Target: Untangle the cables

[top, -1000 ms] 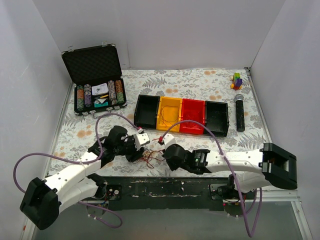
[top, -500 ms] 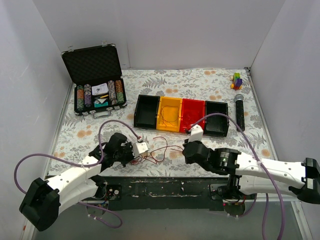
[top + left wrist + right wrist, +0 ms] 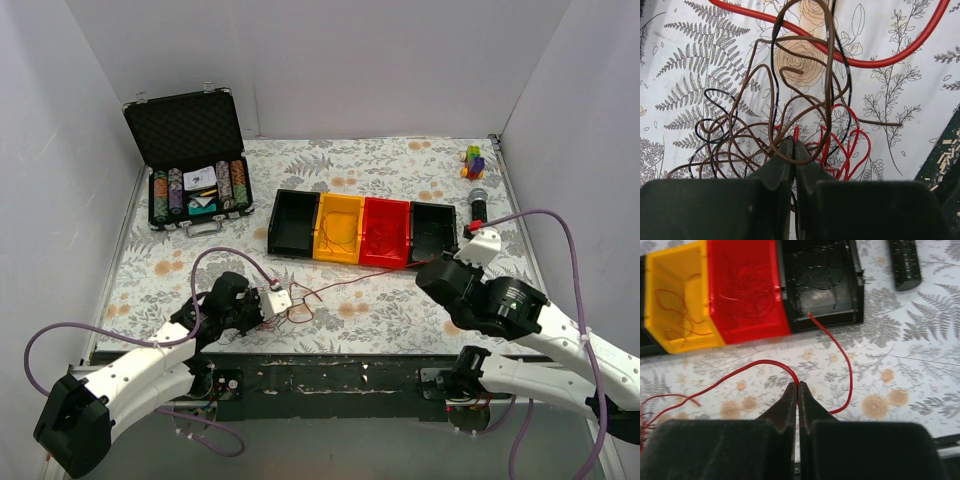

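The left gripper point(image 3: 793, 150) is clamped shut on the tangle of cables point(image 3: 790, 100), on the near side of the bin row point(image 3: 295, 250), likely anchoring it; the right gripper point(image 3: 797, 389) pinches 1 red cable point(image 3: 740, 372) just before the bins, seemingly to draw it free.

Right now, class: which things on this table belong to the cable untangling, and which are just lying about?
Job: cable tangle, red cable, left hand, right hand, coloured bins.
Lying about: poker chip case, microphone, small toy.
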Robot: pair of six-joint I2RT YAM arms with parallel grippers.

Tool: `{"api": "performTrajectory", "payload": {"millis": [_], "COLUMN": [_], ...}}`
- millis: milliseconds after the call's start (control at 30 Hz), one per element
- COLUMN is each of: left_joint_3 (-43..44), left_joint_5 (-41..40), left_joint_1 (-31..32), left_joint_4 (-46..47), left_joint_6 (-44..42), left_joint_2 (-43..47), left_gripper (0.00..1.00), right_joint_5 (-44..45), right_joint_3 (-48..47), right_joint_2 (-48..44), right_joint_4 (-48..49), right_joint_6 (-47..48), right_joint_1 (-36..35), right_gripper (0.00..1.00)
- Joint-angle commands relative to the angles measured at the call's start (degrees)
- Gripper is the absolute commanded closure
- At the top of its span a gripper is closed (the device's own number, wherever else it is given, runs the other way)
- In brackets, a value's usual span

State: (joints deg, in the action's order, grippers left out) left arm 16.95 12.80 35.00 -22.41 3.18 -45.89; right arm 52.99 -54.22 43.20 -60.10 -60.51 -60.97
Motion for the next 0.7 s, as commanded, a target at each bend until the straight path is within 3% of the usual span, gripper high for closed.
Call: {"api": "performTrajectory", "payload": {"millis": [0,167,467,600,667], "left_joint_3": [-1.6,-1.8,-0.5,-0.4,-0.3], "left_joint_5": [-2.3,-2.4,-3.7,-3.8,-3.9], "left_joint_1": [-0.2,-0.2,-0.2,-0.2,-0.2], "left_joint_4": [-1.8,-1.6,-3.2,-3.3,-3.3], "left_joint_6": [-0.6,-1.0,-1.7,-1.6,-1.5], "left_joint_2": [0.6,0.5,0.1,0.3,0.3], "left_gripper": [1.0,1.0,1.0,1.0,1.0], "right_joint_5": [8.3,11.0,24.5,25.1,27.4], "right_joint_3": [-4.6,-9.2,-22.1,-21.6,-22.2], "right_joint_2": [4.0,-1.2,-2.4,-3.0,-3.0], "right_joint_4": [-14.5,-13.9,-13.1,-4.1,-6.7], "right_joint_6": [-9.1,-7.6,0.1,11.2,9.0], "right_joint_1": [1.5,3.1,4.7,4.7,4.8], "right_gripper": [0.99,0.99,0.99,0.99,0.99]}}
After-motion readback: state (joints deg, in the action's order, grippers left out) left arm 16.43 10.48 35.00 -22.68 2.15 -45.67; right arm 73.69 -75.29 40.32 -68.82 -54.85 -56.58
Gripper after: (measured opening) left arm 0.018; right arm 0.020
